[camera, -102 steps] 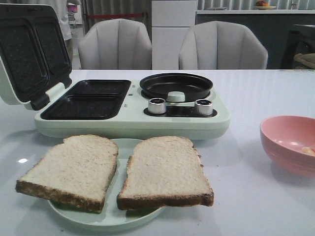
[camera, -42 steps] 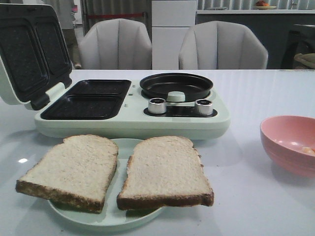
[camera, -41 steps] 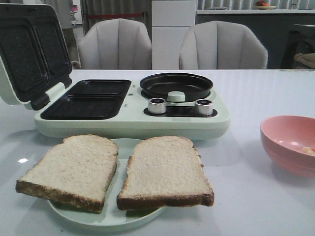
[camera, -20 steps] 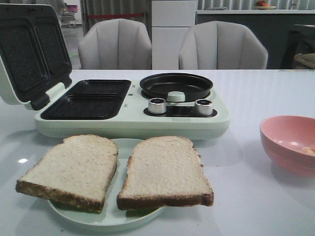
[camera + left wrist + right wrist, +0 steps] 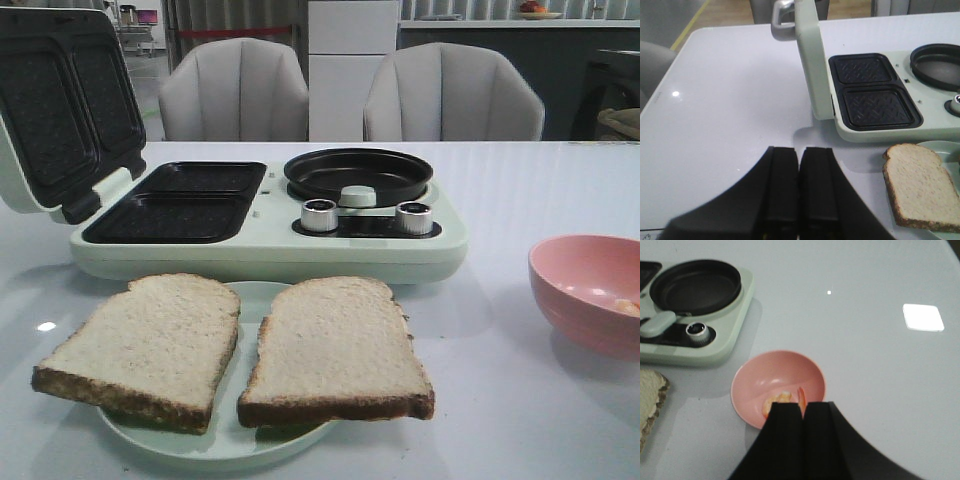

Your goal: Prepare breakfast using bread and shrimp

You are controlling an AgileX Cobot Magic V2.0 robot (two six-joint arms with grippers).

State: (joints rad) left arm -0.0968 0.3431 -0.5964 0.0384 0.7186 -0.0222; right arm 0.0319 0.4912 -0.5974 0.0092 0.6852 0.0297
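While both arms hang above the glossy white counter (image 5: 520,200), the two slices of bread (image 5: 335,350) lie side by side on a pale green round plate (image 5: 215,440) at the near edge, almost touching, their soft pale crumb ringed by dark, rough crust. Only one slice shows in the left wrist view. Behind the plate sits a mint-green breakfast maker (image 5: 265,235) of smooth plastic: two rectangular black grill plates (image 5: 185,200) with a waffled texture, a round black pan (image 5: 358,175) beside them, and two shiny metal knobs (image 5: 320,215) in front of the pan. Its lid (image 5: 60,105) stands open on the left, showing the same embossed black plates. No writing can be read on it.

To the right, well apart from the plate, a matte pink bowl (image 5: 777,385) holds the shrimp (image 5: 782,400), small orange-pink curled pieces near its bottom.

The left pincer (image 5: 799,187), black and blocky, has its fingers pressed together over bare counter. The right pincer (image 5: 804,432) is likewise pressed together, high above the bowl.
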